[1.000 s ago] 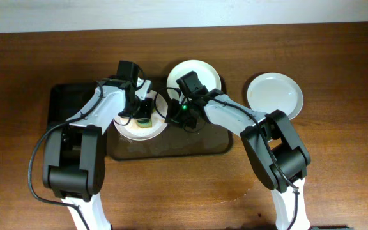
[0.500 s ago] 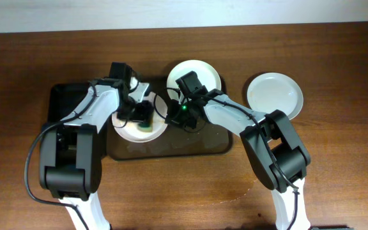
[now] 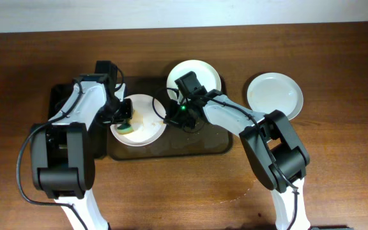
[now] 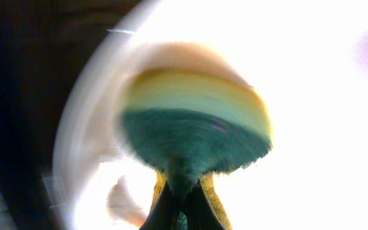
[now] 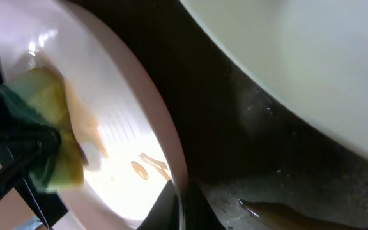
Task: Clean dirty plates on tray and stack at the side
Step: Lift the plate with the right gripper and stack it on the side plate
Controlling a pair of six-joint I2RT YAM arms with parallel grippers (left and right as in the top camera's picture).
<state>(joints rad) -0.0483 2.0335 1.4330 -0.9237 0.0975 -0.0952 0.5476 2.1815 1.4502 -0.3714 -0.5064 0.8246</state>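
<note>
Overhead: left claw (image 3: 122,121) is pinching a yellow-green sponge (image 3: 127,128) against the dirty plate (image 3: 144,121), which is sitting at the left end of the tray (image 3: 184,145). Right claw (image 3: 170,116) is clamping that plate's right rim. Second plate (image 3: 200,71) is lying at the tray's far edge. Third plate (image 3: 275,94) is resting on the surface (image 3: 337,160), right of the tray.

Left wrist: sponge is showing blurred, green side toward camera, and the plate is glaring white.

Right wrist: orange-brown streaks (image 5: 147,165) are showing on the dirty plate beside the sponge.

Prob. a robotics lab/test setup: two robot arms (image 3: 235,118) at a wood table (image 3: 337,185), plain white wall (image 3: 184,13) behind.
</note>
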